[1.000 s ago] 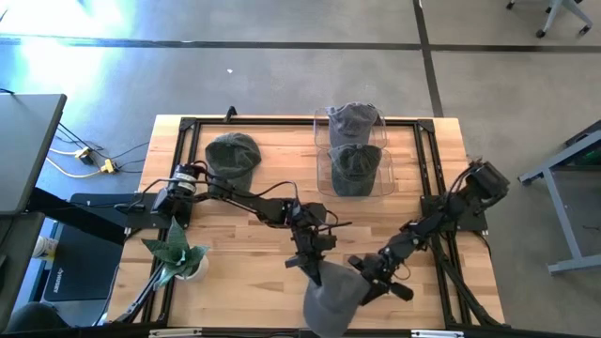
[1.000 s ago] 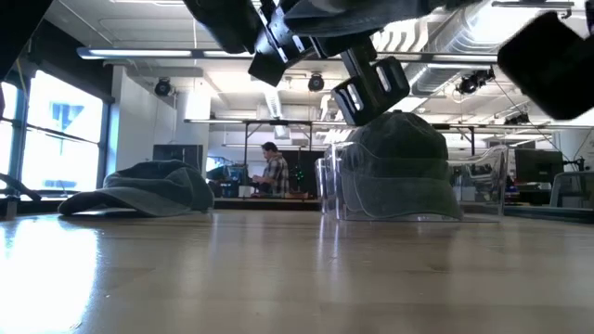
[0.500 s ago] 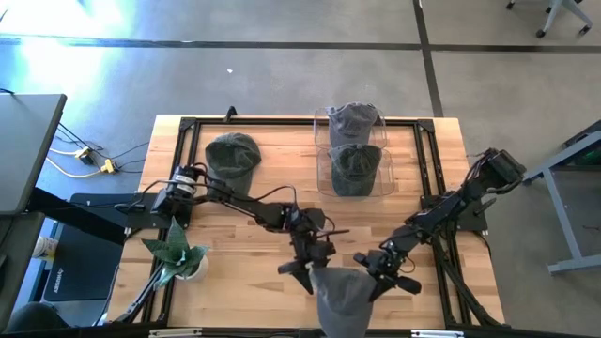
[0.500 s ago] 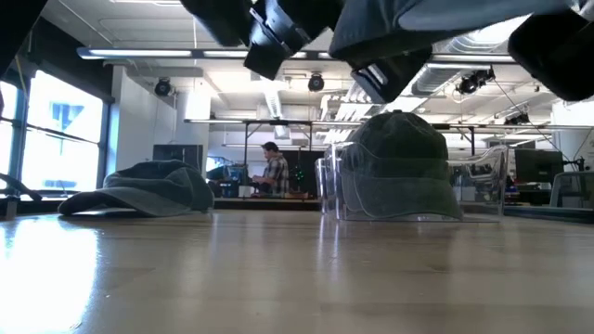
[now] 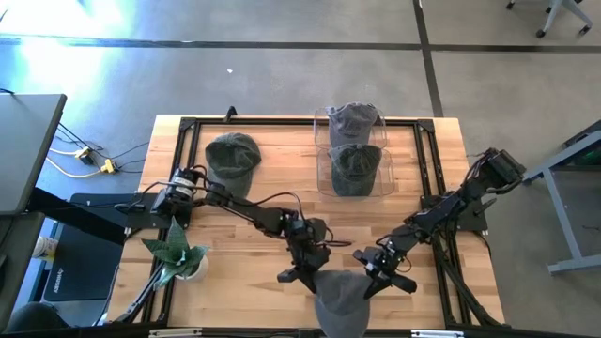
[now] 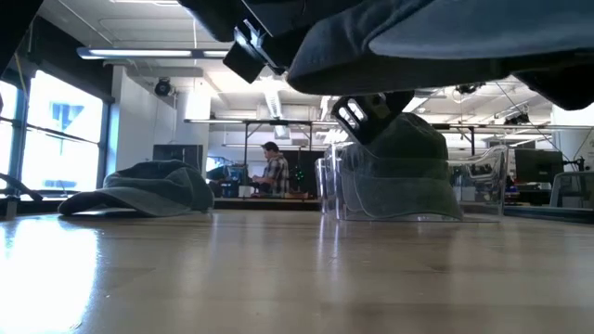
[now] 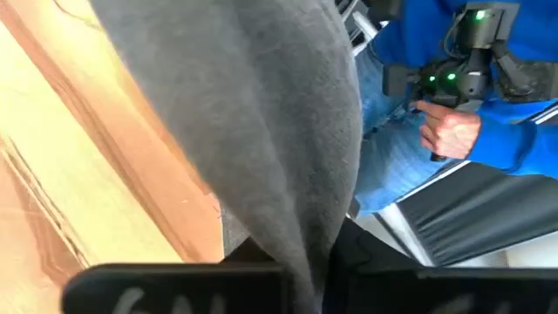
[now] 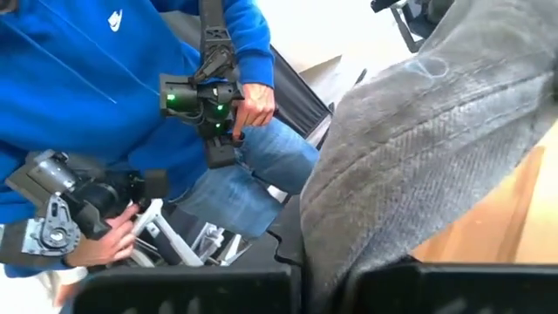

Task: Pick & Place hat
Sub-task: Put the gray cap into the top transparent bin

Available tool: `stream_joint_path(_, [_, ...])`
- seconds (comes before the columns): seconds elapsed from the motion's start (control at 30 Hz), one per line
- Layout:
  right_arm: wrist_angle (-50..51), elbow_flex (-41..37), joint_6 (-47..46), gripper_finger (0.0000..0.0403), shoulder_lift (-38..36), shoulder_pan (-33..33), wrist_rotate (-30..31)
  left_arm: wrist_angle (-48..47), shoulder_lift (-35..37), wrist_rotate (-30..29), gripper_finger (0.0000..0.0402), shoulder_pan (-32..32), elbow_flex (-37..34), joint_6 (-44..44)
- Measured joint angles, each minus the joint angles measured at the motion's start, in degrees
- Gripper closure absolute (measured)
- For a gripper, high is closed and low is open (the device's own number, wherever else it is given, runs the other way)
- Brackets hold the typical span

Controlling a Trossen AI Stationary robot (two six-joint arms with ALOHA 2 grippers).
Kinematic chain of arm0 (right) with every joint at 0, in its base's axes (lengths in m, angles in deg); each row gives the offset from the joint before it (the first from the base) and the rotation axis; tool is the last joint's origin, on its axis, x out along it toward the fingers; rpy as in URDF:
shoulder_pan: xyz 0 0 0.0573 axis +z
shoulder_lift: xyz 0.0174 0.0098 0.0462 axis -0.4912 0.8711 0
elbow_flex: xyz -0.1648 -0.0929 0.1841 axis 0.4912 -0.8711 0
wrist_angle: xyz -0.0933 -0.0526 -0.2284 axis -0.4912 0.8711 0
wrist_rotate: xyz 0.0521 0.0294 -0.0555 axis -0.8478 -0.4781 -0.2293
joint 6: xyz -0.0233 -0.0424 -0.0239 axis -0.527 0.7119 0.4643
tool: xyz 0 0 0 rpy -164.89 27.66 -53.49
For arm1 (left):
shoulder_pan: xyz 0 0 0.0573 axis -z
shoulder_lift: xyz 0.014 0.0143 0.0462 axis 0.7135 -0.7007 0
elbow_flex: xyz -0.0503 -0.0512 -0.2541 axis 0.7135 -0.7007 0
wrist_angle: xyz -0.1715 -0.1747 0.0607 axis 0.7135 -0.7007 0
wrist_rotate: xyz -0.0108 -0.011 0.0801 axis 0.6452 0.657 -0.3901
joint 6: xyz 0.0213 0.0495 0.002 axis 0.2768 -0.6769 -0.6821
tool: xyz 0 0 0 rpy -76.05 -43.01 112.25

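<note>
A grey hat hangs above the table's near edge between my two grippers. The low view shows it from underneath. My left gripper is shut on the hat's left side and my right gripper is shut on its right side. Grey cloth fills both wrist views. My left gripper pinches the hat's left edge between its two fingers, where the cloth runs down into a fold. It comes in slanting from the table's far left. The hat is lifted clear of the table. My right gripper pinches the hat's right edge between its fingers, coming in nearly level from the table's right. The cloth rises away from the fingers. The hat hangs clear of the table between the two holds.
Another grey hat lies on its brim at the far left. A clear box at the far middle holds two hats. A potted plant stands at the near left. A person in blue stands beyond the near edge.
My left gripper has sunk a little toward the near edge and rolled, still shut on the hat's left side. My right gripper has lifted its side slightly. The hat still hangs between them.
</note>
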State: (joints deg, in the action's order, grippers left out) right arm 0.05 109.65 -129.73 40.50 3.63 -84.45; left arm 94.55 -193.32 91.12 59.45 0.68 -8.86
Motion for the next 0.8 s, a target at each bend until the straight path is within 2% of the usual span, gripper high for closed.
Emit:
stream_joint_path(0.23, [-1.6,0.0,-3.7,0.0397,-2.9,2.3,0.7,1.3,0.0,4.9,0.0398,0.3,0.2,-0.2])
stream_joint_path(0.43, [-1.2,0.0,-0.4,0.04,-2.5,3.0,2.8,4.5,0.0,4.7,0.0399,0.8,0.1,-0.2])
stream_joint_path(0.63, [5.0,0.0,1.0,0.0369,-0.2,3.0,11.8,2.5,0.0,0.8,0.04,0.3,0.0,-2.3])
stream_joint_path(0.8, [12.8,0.0,1.1,0.0309,1.7,1.4,15.2,-2.3,0.0,-9.3,0.04,-0.6,0.0,-5.1])
